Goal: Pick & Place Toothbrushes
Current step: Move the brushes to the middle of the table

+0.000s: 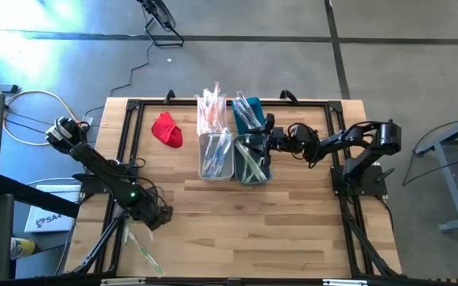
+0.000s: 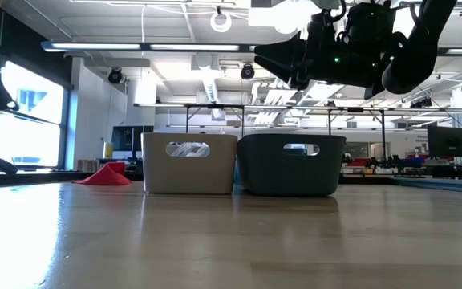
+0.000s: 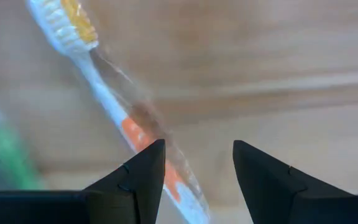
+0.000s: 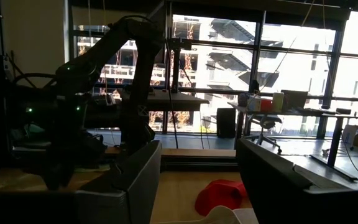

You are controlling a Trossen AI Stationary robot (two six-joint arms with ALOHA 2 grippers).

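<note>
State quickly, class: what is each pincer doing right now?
Left pincer: open, empty, over an orange toothbrush on the table.
Right pincer: open, empty, above the bins.

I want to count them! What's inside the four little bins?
Wrapped toothbrushes lie in all four bins. The right pincer covers part of a teal one; lower layers are hidden.

Four bins (image 1: 234,157) sit in two rows at the desk's (image 1: 293,222) rear middle, toothbrushes (image 1: 217,151) in them; a cloth (image 1: 166,129) lies left of them.
</note>
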